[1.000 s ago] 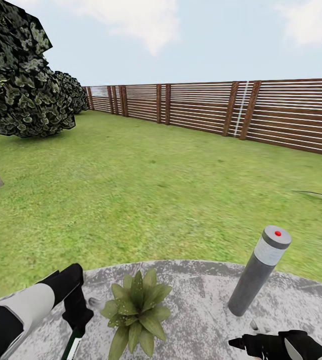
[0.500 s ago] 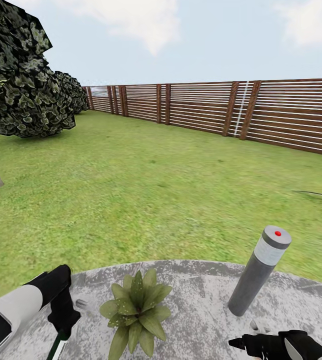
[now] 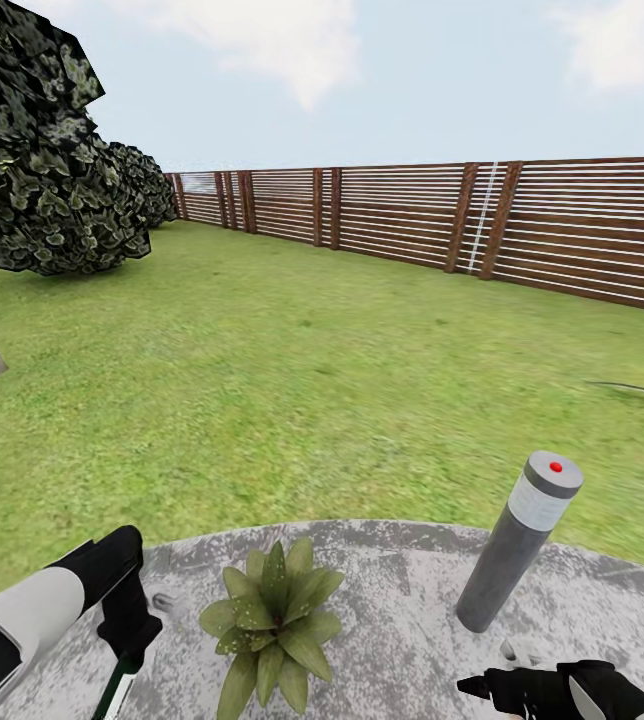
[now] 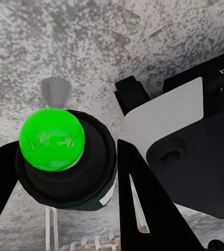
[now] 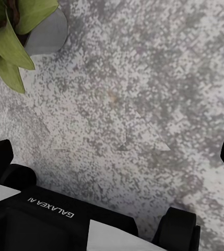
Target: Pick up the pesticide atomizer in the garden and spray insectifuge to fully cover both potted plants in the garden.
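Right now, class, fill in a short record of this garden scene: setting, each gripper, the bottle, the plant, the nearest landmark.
setting: grey paved patio bordered by lawn, slatted wooden fence behind
left gripper: shut on the pesticide atomizer, pointing down over the patio
pesticide atomizer: dark bottle with a bright green cap, seen end-on between the fingers
right gripper: open, holding nothing, low over the patio
potted plant: low leafy rosette on the patio, to the right of the left gripper
landmark: grey bollard lamp, leaning slightly
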You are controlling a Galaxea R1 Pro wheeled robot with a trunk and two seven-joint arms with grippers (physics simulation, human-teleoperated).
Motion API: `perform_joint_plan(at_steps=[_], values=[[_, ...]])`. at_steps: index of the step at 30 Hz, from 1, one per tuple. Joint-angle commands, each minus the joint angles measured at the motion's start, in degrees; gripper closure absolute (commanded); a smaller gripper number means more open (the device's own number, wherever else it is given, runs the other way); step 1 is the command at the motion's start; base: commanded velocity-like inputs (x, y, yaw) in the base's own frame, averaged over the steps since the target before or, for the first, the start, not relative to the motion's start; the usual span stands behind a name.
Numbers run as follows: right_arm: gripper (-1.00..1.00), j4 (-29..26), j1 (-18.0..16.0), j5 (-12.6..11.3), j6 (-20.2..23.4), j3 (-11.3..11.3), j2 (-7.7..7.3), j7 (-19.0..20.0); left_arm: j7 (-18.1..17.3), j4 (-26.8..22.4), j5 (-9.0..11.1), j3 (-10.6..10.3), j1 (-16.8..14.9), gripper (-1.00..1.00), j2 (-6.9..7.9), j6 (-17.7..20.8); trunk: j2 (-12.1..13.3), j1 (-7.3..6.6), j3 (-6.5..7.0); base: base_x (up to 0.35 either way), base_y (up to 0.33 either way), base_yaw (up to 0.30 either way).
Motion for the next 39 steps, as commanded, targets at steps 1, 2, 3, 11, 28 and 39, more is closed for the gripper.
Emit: perform_joint_plan(at_steps=[1,2,3,11,28,39], values=[[-1.0,-0.07,-0.01,0.09,0.57,-0.47,0.01,0.18,-0.49,-0.36,-0.65,0.13,-0.03,1.0,0.03,0.35,-0.02,-0.01,-0.05,0.0,0.0,0.0],[-1.0,-0.07,-0.01,0.09,0.57,-0.47,0.01,0.18,-0.49,-0.43,-0.68,0.12,-0.05,1.0,0.04,0.39,-0.02,-0.01,-0.05,0.0,0.0,0.0],[-1.0,-0.07,-0.01,0.09,0.57,-0.47,0.01,0.18,-0.49,-0.48,-0.69,0.12,-0.06,1.0,0.04,0.42,-0.02,-0.01,-0.05,0.0,0.0,0.0],[-1.0,-0.07,-0.01,0.09,0.61,-0.47,0.01,0.18,0.67,-0.94,-0.72,0.12,-0.21,1.0,-0.52,1.54,-0.02,-0.01,-0.05,0.0,0.0,0.0],[-1.0,-0.08,-0.01,0.09,0.57,-0.48,0.01,0.18,7.02,-0.82,-0.71,-0.26,-0.13,1.0,-2.74,1.59,-0.02,-0.01,-0.05,0.0,0.0,0.0],[-1.0,-0.07,-0.01,0.09,0.58,-0.48,0.01,0.09,7.46,-0.84,-0.63,-0.23,-0.04,1.0,-3.98,1.51,-0.02,-0.01,-0.05,0.0,0.0,0.0]])
